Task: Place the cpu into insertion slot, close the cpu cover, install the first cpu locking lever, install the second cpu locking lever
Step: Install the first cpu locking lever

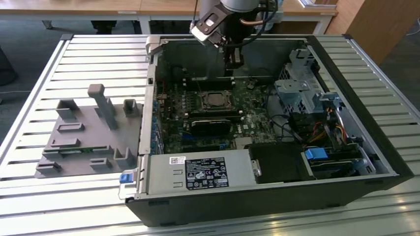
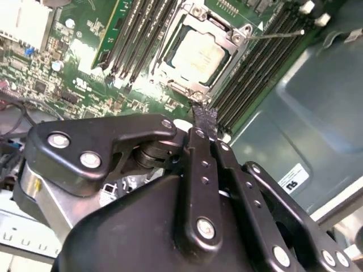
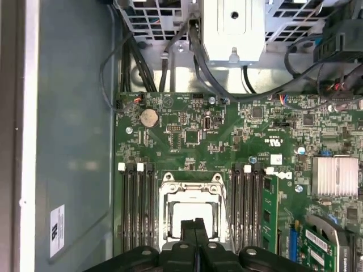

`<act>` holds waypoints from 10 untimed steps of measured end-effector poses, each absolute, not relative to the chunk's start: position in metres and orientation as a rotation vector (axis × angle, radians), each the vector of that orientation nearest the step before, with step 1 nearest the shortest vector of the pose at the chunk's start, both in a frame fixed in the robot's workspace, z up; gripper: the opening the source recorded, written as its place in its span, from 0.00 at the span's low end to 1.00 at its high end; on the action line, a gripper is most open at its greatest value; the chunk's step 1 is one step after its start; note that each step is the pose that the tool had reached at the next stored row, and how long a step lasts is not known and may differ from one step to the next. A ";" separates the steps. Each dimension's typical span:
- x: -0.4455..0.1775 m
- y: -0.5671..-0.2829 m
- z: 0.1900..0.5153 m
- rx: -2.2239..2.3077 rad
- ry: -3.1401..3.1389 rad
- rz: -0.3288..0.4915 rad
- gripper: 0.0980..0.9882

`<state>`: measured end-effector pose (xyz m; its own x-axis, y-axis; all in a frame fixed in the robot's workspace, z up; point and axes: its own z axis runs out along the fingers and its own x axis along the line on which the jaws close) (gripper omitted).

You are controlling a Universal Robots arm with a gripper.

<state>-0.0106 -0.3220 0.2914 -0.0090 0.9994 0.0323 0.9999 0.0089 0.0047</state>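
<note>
Claw: we see the black two-fingered gripper [image 2: 203, 116] clenched, its fingers pressed flat together with nothing between them.
Claw position: in the exterior view we find it reaching down into the open black computer case [image 1: 262, 206], over the far part of the board. In both wrist views its tip sits at the edge of the socket. We cannot tell whether it touches.
Chip: we see the small flat square cpu [image 2: 198, 54] with its pale silvery-grey top lying flat in the small square black insertion slot [image 1: 204, 104] with a silvery rim.
Frame: the thin silvery metal cpu cover [image 2: 184, 89] lies down over the chip, whose top shows through its square window.
Lever: we note a thin silvery wire rod [image 2: 275, 35] sticking out from one corner of the socket across the long black memory slots [image 2: 249, 73]. We cannot tell whether it is latched.
Board: the green motherboard [image 3: 187, 136] carries the socket, with memory slots on both sides of it.
Surroundings: in the exterior view, the silvery power supply box [image 1: 200, 173] with a black label sits in the case's near corner. A grey plastic fixture block [image 1: 85, 142] rests on the slatted metal table [image 1: 66, 206] to the exterior view's left of the case.
</note>
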 end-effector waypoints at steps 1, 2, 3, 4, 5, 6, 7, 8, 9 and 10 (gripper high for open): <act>-0.011 -0.322 0.291 -2.177 -2.238 -0.040 0.01; -0.011 -0.322 0.291 -2.155 -2.258 -0.040 0.01; -0.011 -0.322 0.291 -2.136 -2.275 -0.040 0.01; -0.011 -0.322 0.291 -2.114 -2.296 -0.039 0.01; -0.011 -0.322 0.291 -2.093 -2.315 -0.039 0.01; -0.011 -0.322 0.291 -2.072 -2.334 -0.038 0.01; -0.011 -0.322 0.291 -2.050 -2.352 -0.038 0.01; -0.011 -0.322 0.291 -2.029 -2.370 -0.038 0.01; -0.011 -0.322 0.291 -2.007 -2.388 -0.038 0.01; -0.011 -0.322 0.291 -1.986 -2.406 -0.037 0.01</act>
